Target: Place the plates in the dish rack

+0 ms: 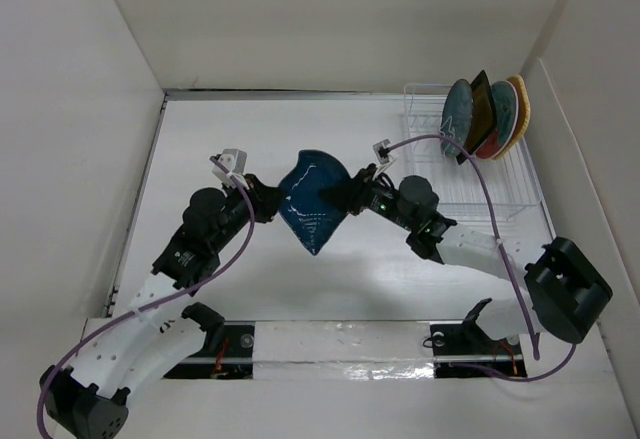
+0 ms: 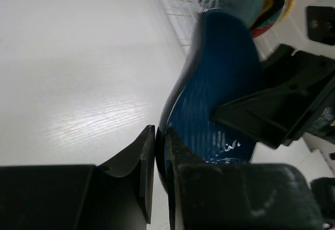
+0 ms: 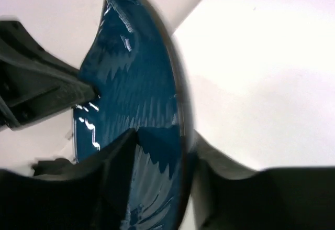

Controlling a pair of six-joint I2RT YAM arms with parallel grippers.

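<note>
top external: left gripper [image 1: 272,202] pinches the blue plate [image 1: 312,207]; right gripper [image 1: 350,194] straddles it, grip unclear. an early left release could drop it.

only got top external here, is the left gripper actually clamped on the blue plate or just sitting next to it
Observer: Clamped. The left wrist view shows the left gripper shut on the rim of the blue plate, one jaw pressed against each face.
Operator: ok and the right one, same thing
Observer: Not sure. In the right wrist view the right gripper straddles the opposite rim with a jaw on either side, but the picture is blurred and I cannot tell whether it has closed on the plate.
</note>
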